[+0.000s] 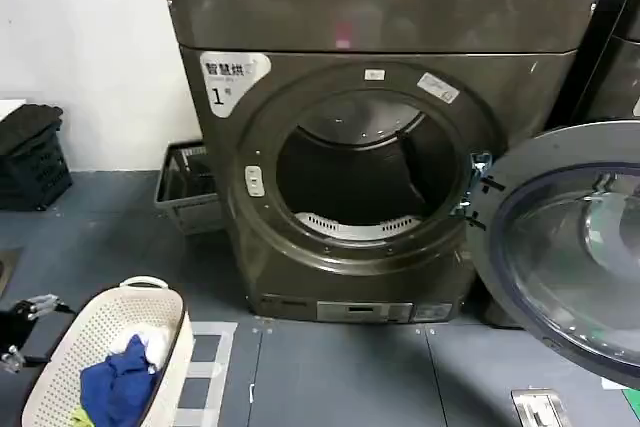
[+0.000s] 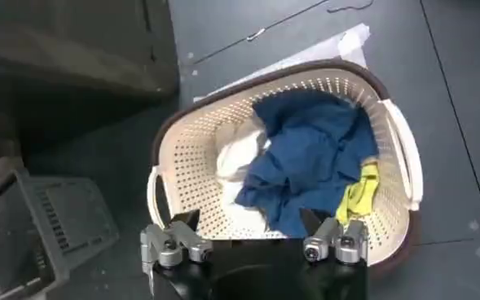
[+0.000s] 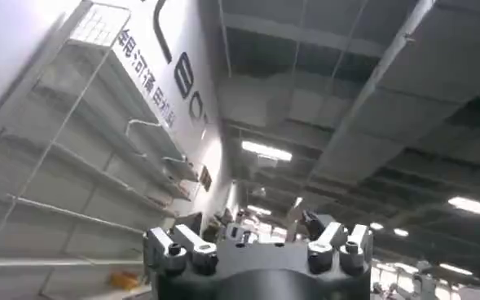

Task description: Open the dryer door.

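The grey-brown dryer (image 1: 380, 17) carries a white "1" sticker (image 1: 225, 82). Its round dryer door (image 1: 560, 257) hangs swung wide out to the right on its hinge, inner side and glass bowl facing me. The dark drum opening (image 1: 365, 182) is exposed. My left gripper (image 1: 25, 332) sits low at the left beside the laundry basket; in its wrist view the left gripper (image 2: 248, 220) is open above the basket with nothing between its fingers. The right gripper (image 3: 252, 222) points up at the ceiling, open and empty.
A cream laundry basket (image 1: 60, 387) (image 2: 402, 155) holds blue, white and yellow clothes on the floor at front left. A grey wire basket (image 1: 185, 187) stands left of the dryer and a black crate (image 1: 30, 157) further left. A darker machine (image 1: 615, 47) adjoins on the right.
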Controlling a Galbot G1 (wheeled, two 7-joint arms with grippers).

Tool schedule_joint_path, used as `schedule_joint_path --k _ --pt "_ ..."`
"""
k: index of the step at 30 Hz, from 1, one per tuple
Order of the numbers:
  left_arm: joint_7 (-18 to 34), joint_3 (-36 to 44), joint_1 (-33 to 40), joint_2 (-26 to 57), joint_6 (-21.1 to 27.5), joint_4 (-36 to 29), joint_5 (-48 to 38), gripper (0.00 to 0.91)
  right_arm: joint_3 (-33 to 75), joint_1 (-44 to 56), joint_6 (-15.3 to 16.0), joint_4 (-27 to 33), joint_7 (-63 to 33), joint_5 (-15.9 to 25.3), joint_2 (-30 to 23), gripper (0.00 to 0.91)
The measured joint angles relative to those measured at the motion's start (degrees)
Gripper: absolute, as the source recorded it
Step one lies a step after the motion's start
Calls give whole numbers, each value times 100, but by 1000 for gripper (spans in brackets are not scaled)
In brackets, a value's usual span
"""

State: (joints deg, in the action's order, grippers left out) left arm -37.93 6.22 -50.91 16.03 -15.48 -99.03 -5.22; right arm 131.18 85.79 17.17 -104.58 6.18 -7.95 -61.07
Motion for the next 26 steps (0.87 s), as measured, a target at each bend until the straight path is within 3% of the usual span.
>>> schedule_joint_path --k 26 --pt "-367 9 85 -13 -160 2 261 907 199 169 -33 51 31 -16 -56 907"
